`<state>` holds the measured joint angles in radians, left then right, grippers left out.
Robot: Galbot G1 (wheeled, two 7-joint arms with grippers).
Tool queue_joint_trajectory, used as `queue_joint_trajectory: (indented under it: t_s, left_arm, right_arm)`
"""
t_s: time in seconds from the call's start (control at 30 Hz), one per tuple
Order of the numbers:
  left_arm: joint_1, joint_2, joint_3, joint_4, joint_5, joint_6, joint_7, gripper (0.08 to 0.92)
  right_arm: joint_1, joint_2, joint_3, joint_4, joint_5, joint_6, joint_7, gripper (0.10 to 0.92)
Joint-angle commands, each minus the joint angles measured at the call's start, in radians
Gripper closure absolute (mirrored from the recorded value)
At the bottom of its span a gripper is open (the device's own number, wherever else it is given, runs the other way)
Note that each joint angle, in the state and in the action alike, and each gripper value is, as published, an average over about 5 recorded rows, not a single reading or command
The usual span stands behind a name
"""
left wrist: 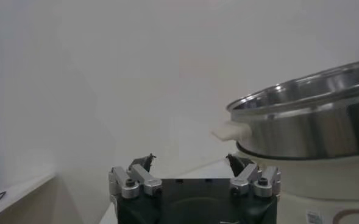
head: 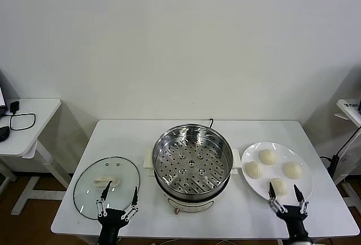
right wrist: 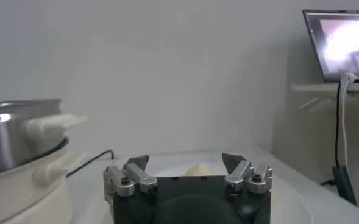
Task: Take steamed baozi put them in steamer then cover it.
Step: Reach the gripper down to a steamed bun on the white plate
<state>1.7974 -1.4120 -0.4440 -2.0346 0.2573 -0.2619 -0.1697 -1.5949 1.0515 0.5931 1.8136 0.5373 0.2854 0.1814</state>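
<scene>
Both grippers sat lowest in the head view, at the table's near edge: the left gripper (head: 118, 194) with its fingers spread above the near rim of the cover (head: 93, 184), the right gripper (head: 286, 192) spread likewise over the nearest of the steamed baozi (head: 278, 187). Neither held anything.

Nothing of the task looked done. The steamer (head: 192, 157) stood mid-table with its perforated tray bare. The cover lay flat on the table (head: 197, 222) to its left, apart from it. All four buns remained on the white plate (head: 254, 184) to the right; loading them and lidding the pot were both left.

Hidden or unclear: the arms were cut off at the frame's bottom edge, the right fingers partly masked the nearest bun, and the right wrist view showed only a pale hump past the fingertips, probably a bun. The left wrist view missed the cover entirely.
</scene>
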Motion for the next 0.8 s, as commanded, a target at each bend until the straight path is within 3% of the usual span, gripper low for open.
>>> queue_joint_trajectory:
  t_s: [0.03,0.47,0.6,0.8]
  left_arm:
    - [-0.003,-0.003,-0.001,-0.012,0.000,0.003,-0.001,0.177]
    - [-0.005,-0.002,0.003,-0.025,-0.001,0.003,-0.005,0.177]
    - [-0.007,0.000,0.002,-0.029,-0.004,0.003,-0.006,0.177]
    - [-0.009,0.003,0.003,-0.032,-0.006,0.005,-0.006,0.177]
  right_arm:
    - [0.292,-0.152,-0.036,-0.074,0.119,-0.175,0.055,0.203]
    - [0.830,-0.332,-0.405,-0.387,0.265,-0.249,-0.001,0.203]
    - [0.956,-0.394,-0.547,-0.479,0.267,-0.271,-0.158,0.203]
    - [1.122,-0.471,-0.735,-0.600,0.206,-0.309,-0.579,0.203]
